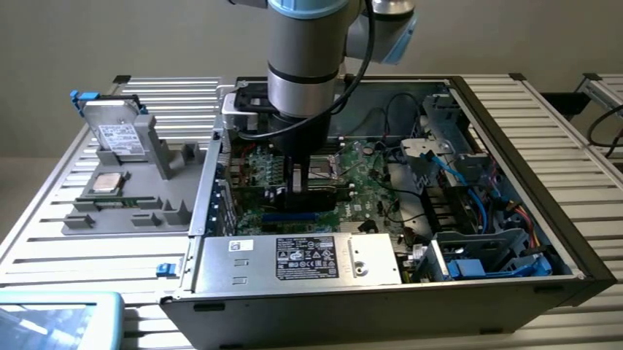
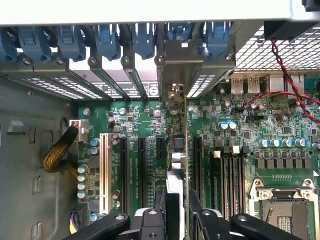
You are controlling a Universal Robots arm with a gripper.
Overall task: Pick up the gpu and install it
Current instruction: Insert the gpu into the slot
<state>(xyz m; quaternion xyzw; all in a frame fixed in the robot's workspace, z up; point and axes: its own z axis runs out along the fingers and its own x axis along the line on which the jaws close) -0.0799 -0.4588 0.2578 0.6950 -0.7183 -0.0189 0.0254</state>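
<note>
In the exterior view, the arm (image 1: 306, 65) comes down from the top middle of the frame into the open case (image 1: 545, 182). The gripper (image 1: 314, 184) is in the middle of the frame, low over the green board (image 1: 365, 182). It is clamped on the gpu (image 1: 316, 200), which looks like a dark block just under it. The gpu is very near the board and may be touching it, but that is hard to see from here. On the exterior view's left, outside the case, a grey tray (image 1: 127, 219) holds a hard drive (image 1: 119, 135) standing up and a square chip (image 1: 105, 184) lying flat.

In the wrist view, the gripper (image 2: 176, 197) has two dark fingers (image 2: 160, 207), one on each side of the gpu (image 2: 176, 172), squeezing it. The gpu stands on its edge (so it looks thin) over the board (image 2: 140, 125), between long black slots (image 2: 142, 170). Its silver end (image 2: 175, 60) is at the back wall of the case, beside a row of blue clips (image 2: 107, 40). Red wires (image 2: 287, 75) cross the board well apart from the gpu.
</note>
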